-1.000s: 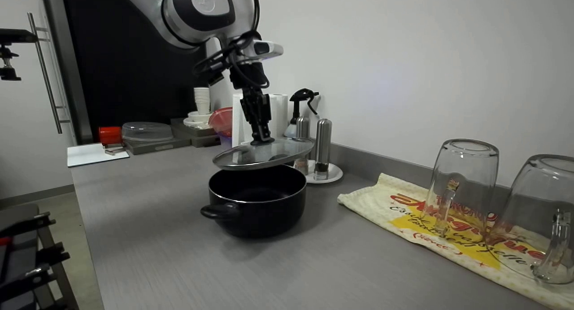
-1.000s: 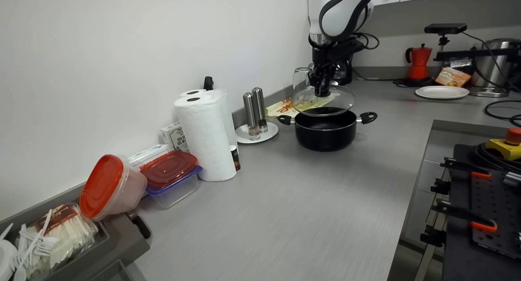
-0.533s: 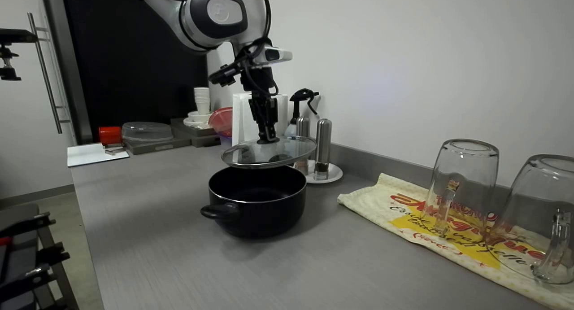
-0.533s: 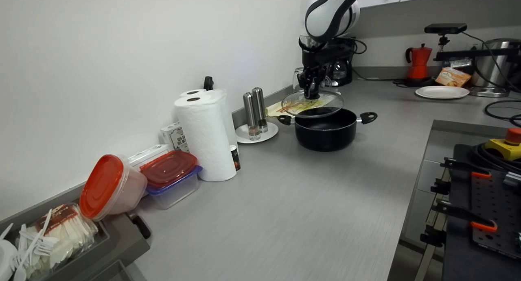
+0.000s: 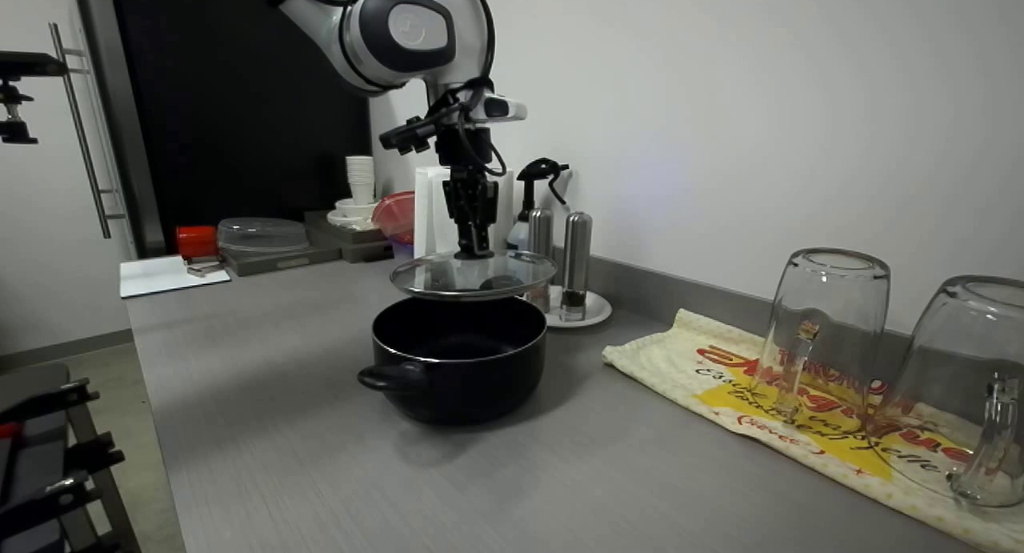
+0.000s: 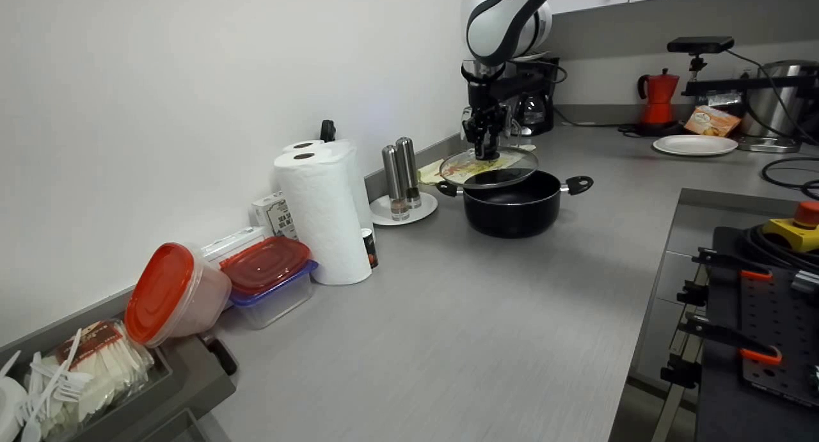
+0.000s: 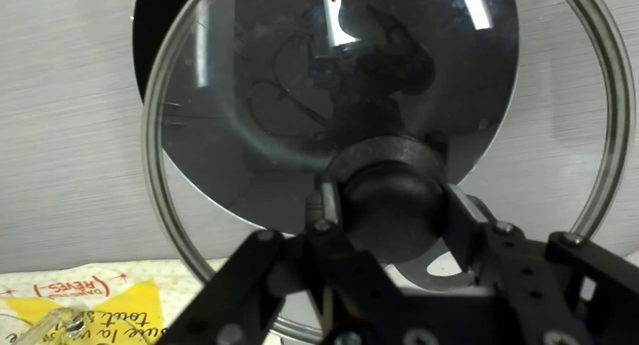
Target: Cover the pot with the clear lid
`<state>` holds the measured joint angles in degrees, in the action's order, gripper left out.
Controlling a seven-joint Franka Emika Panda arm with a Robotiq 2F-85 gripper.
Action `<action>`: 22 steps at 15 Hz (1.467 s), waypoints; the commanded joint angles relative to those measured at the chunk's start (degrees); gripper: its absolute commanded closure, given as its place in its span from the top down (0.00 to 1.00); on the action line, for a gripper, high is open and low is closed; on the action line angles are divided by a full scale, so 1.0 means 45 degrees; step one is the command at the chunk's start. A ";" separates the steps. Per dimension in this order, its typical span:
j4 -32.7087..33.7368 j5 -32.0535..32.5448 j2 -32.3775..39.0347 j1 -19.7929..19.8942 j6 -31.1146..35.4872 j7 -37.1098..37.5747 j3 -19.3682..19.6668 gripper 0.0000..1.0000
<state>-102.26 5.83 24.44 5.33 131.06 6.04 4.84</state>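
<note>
Two jaws of the gripper [image 7: 397, 205] clasp the dark knob [image 7: 394, 225] of the clear lid [image 7: 299, 100], a grip seen closely only in the wrist view. Both handles [image 6: 580, 185] of the pot [image 6: 512, 218] show in an exterior view; upturned glass mugs [image 5: 828, 329] stand plainly on a cloth [image 5: 680, 349] in an exterior view, where the pot's far handle is hidden. The wrist view's upper edge cuts off pot and lid. Clear glass with a metal rim, the lid hangs above the pot, off-centre.
</note>
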 commanded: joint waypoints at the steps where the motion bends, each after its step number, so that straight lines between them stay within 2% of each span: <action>1: 0.0379 -0.0259 -0.0009 0.0099 -0.0618 -0.0563 0.0043 0.26; 22: -0.1240 -0.0286 -0.0212 0.0464 -0.0293 -0.0473 0.0303 0.26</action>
<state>-107.10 5.81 24.73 7.55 129.49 4.53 5.90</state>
